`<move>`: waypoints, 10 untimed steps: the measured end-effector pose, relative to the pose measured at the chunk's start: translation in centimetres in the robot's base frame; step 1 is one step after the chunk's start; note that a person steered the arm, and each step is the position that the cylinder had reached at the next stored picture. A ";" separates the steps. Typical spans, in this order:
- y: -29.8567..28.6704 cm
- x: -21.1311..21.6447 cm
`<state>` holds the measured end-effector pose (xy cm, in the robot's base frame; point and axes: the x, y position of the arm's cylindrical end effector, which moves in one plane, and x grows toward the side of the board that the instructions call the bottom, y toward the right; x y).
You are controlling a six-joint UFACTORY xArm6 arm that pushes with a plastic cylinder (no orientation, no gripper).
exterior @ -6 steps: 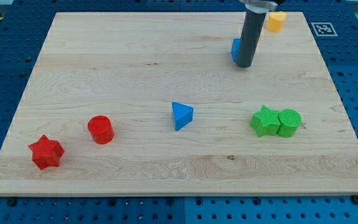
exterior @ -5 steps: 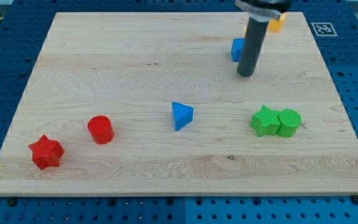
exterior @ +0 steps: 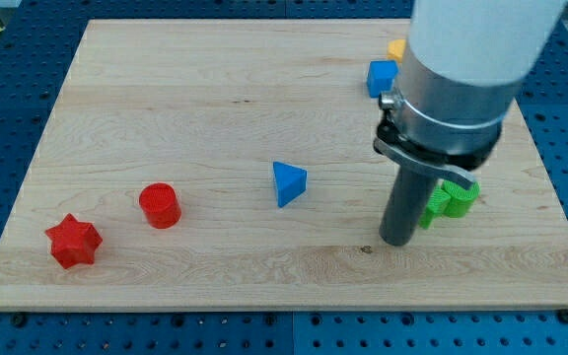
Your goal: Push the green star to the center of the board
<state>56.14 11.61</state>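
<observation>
One big move: our tip (exterior: 395,240) has come from the far side to the near-left of the green star (exterior: 432,205) | star mostly hidden, right of center | no gripper, just a rod | wrong side for pushing left.

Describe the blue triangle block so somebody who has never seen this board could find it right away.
Start at the wooden board and go to its middle. The blue triangle lies alone there, left of my tip and right of the red cylinder. The other blue block sits near the view's top.
</observation>
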 end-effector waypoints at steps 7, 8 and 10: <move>0.1 -2.9; -0.5 -4.5; 2.5 -4.0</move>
<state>52.11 14.15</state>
